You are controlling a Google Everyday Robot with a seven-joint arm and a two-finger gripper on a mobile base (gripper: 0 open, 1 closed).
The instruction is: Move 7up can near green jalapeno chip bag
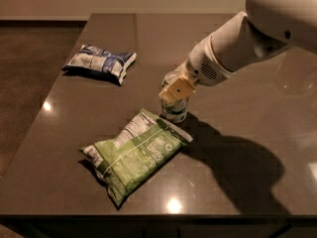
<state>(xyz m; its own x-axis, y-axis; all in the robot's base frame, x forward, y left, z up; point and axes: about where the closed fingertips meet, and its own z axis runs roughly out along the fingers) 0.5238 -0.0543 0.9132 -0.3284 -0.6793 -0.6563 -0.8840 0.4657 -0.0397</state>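
The 7up can [175,111], small, green and white, stands upright on the dark table [237,58]. It is right at the top right corner of the green jalapeno chip bag [136,152], which lies flat near the table's front edge. My gripper [176,89] reaches in from the upper right and sits over the top of the can, hiding its upper part. The white arm [247,38] casts a large shadow to the right of the can.
A smaller blue and white bag [101,62] lies at the back left of the table. The table's left edge [59,98] and front edge [158,216] drop off to a brown floor.
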